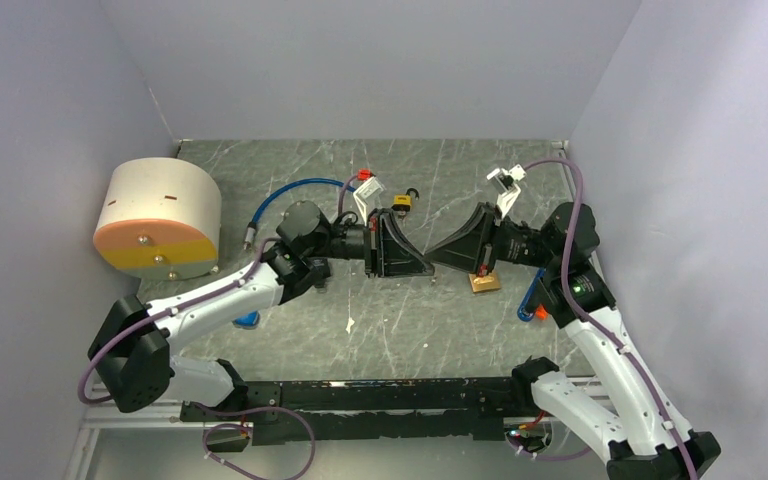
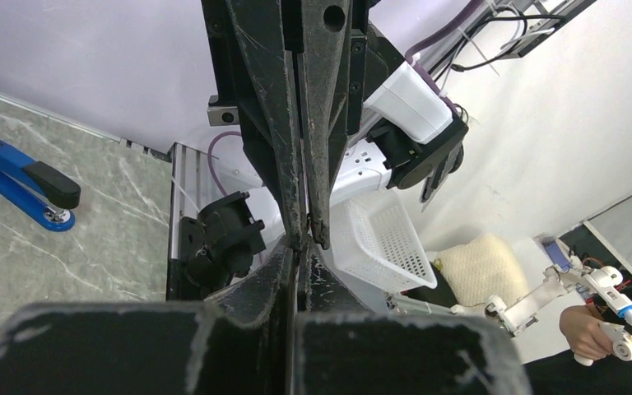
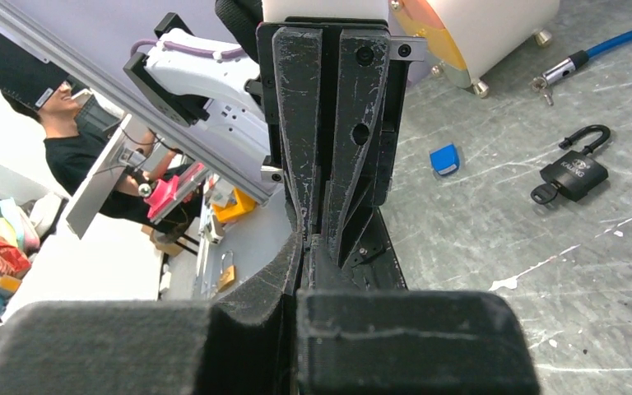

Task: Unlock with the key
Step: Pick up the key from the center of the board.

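Both grippers hang just on the near side of the padlock [image 3: 574,173], nose to nose. The left gripper [image 1: 422,266] has its jaws pressed flat together, and no object shows between them. The right gripper [image 1: 442,256] is clamped tight the same way, also with no object showing. The two sets of fingertips meet, or come very close to it, and the top view can't settle which.

The padlock lies flat on the marble-pattern table [image 1: 400,330], just behind the left gripper and apart from both sets of fingers. Its shackle [image 3: 586,136] points away from the arms. The key [image 3: 543,194] sticks out of the padlock's lower end.

The left gripper's body sits between the padlock and the arm bases. To the right of the padlock and nearer the bases, a small wooden block [image 1: 483,282] rests under the right gripper. Left of the padlock a blue cable [image 1: 290,192] curls over the table, ending in a metal plug [image 1: 251,235]. Well beyond that on the same side stands a white drum with a yellow and orange face [image 1: 158,220]. A small blue block [image 3: 444,158] lies left of the padlock, on the side nearer the bases. A blue stapler [image 2: 25,177] lies on the table in the left wrist view.
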Robot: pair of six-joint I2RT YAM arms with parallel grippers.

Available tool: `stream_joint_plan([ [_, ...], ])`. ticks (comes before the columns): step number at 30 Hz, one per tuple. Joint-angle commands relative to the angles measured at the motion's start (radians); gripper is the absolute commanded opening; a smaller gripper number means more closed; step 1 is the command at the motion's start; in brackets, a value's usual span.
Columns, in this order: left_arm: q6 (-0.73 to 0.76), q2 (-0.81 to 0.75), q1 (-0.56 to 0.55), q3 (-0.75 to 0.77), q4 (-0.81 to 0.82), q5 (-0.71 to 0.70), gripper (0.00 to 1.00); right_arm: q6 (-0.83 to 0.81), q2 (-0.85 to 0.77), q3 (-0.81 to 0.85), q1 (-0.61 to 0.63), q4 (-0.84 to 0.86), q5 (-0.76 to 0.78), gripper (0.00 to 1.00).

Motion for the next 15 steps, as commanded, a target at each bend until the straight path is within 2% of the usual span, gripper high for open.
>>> stream_joint_plan([
  [1,0.023,0.000,-0.005,0.038,0.012,0.003,0.03,0.048,0.014,-0.003,0.007,0.079,0.037,0.00],
  [3,0.030,-0.003,-0.006,0.041,0.001,0.001,0.03,0.060,0.023,0.002,0.006,0.072,0.042,0.00],
  [5,0.035,-0.008,-0.005,0.040,-0.012,-0.019,0.03,0.058,0.024,0.005,0.006,0.047,0.067,0.10],
  [6,0.034,-0.011,-0.005,0.038,-0.015,-0.029,0.03,0.060,0.020,0.002,0.006,0.048,0.075,0.16],
  [9,0.016,-0.014,0.000,0.033,0.000,-0.045,0.02,0.076,-0.001,-0.012,0.005,0.037,0.125,0.47],
  [11,-0.011,-0.014,0.012,0.020,0.032,-0.047,0.03,0.087,-0.018,-0.021,0.003,0.024,0.151,0.56],
  [15,-0.089,-0.019,0.067,-0.019,0.130,-0.023,0.03,0.122,-0.046,-0.060,-0.002,0.050,0.142,0.58],
])
